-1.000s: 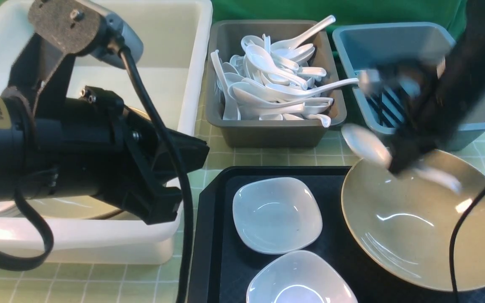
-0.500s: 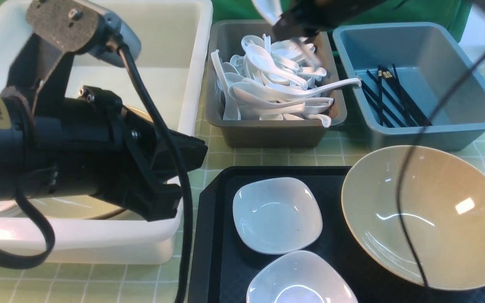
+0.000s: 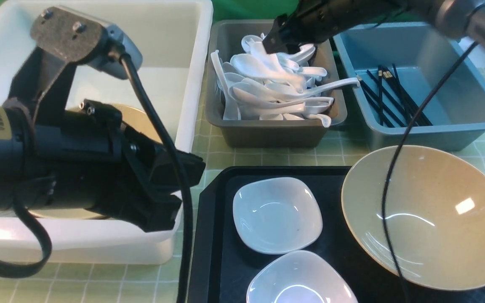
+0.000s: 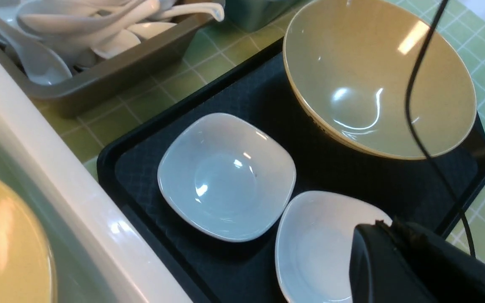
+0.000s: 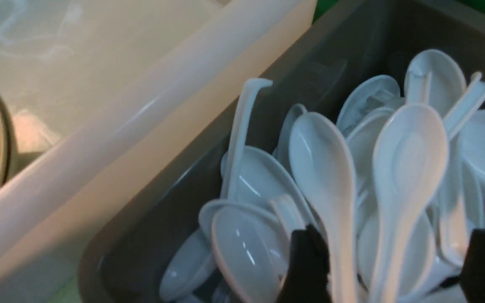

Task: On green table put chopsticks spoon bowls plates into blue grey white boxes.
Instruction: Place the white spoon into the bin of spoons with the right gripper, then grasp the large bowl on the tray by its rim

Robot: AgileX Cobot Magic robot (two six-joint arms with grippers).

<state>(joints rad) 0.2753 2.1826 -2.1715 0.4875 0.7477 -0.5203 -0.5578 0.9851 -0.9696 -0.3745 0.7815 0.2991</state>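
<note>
- While the right gripper (image 5: 394, 273) hangs over the grey box (image 3: 267, 130), its jaws stand wide apart. A white spoon (image 5: 406, 168) lies loose between them on top of the spoon heap (image 3: 267, 88), and nothing looks gripped.
- The left gripper (image 4: 415, 261) is closed on nothing. It hovers at the near corner of the white box (image 3: 99, 248), just beside the black tray (image 3: 213, 235).
- Done, by the look of it:
  - The spoons are piled in the grey box.
  - The chopsticks (image 3: 390, 99) lie in the blue box (image 3: 470, 126).
  - A stowed bowl (image 4: 6, 244) sits inside the white box.
- Left to do:
  - The large tan bowl (image 3: 427, 219) rests on the tray, tilted, with its far edge near the blue box.
  - The far plate (image 3: 276, 214) and the near plate (image 3: 297, 280) also sit on the tray, touching or nearly so.
- No loose spoon or chopstick shows on the tray or the green table (image 3: 267, 158), so the cutlery seems finished.
- The crockery is what remains, and I judge it is bound for the white box.
</note>
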